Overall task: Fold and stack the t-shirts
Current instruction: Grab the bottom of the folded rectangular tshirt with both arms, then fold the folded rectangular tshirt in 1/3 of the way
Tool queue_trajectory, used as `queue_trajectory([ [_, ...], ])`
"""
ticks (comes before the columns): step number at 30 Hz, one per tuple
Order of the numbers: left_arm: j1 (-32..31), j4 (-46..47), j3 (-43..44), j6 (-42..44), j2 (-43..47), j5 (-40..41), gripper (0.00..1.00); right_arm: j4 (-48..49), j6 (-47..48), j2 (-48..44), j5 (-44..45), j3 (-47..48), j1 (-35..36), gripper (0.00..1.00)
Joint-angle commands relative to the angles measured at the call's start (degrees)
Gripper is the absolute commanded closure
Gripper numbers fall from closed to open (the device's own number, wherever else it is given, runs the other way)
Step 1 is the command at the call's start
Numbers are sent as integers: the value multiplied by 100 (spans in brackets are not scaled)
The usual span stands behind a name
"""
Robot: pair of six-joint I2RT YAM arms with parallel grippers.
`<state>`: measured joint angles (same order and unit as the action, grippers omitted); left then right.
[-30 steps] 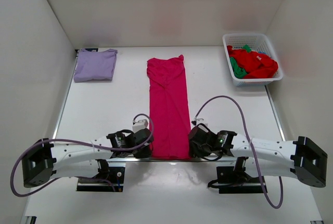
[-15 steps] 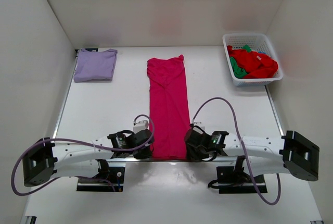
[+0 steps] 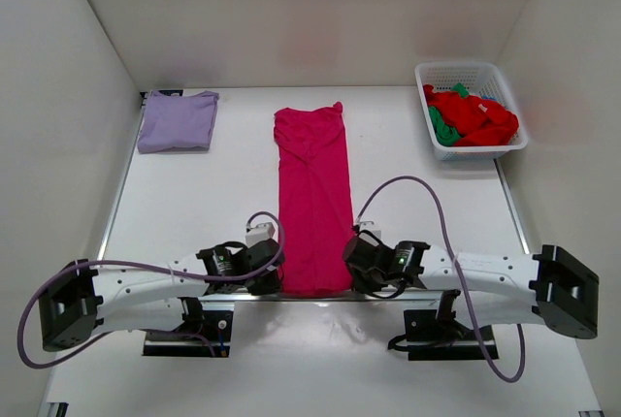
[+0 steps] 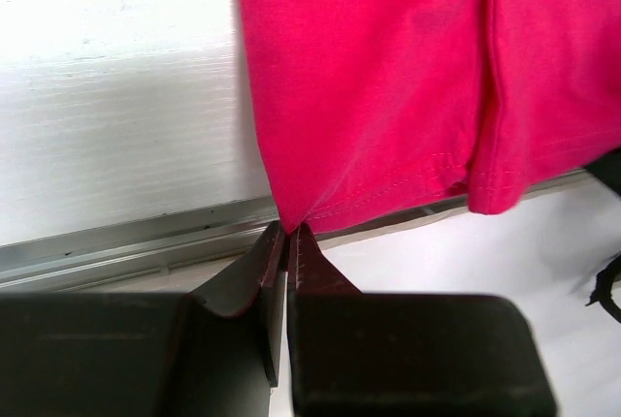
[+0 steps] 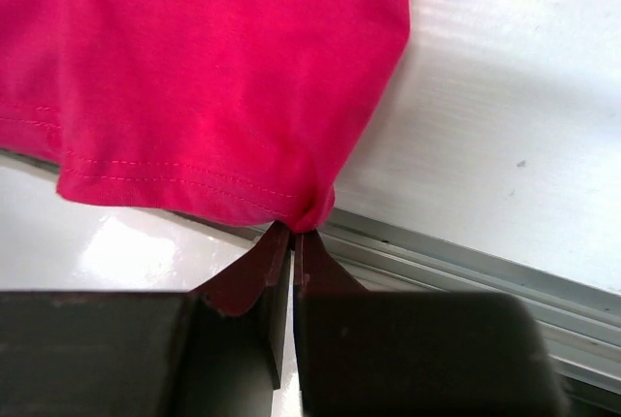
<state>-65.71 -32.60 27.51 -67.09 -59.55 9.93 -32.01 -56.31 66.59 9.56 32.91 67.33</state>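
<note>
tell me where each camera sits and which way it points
Top external: fixed above and behind, looking down on the table, magenta shirt, lavender shirt and basket; left arm and right arm show.
Left wrist: on the left arm, looking along the left hand, shut on the magenta shirt's hem corner.
Right wrist: on the right arm, looking along the right hand, shut on the other hem corner.
Shared: all three see that near hem.

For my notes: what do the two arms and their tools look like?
The left arm and right arm both have white links, black wrist housings and a boxy black block at the outer end. A lavender cable loops off each. The left tool and right tool are black, with two dark fingers tapering to thin tips.
</note>
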Motion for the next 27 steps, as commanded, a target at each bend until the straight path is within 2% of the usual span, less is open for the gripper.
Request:
queue_trajectory([
  [1, 41, -141, 246, 91, 110, 44, 100, -112, 243, -251, 99, 277, -141, 100],
  [7, 331, -308, 527, 301, 242, 70, 100, -270, 673, -339, -155, 620, -395, 100],
  [13, 963, -370, 905, 706, 233, -246, 100, -534, 1183, -216, -376, 1024, -887, 100],
  [19, 1762, -432, 1502, 1320, -311, -580, 100, -639, 1930, 21, -824, 1542, -1809, 100],
  [27, 2519, -414, 2276, 1945, -1163, -773, 100, -736, 2888, 890, -1079, 2605, -2768, 100],
])
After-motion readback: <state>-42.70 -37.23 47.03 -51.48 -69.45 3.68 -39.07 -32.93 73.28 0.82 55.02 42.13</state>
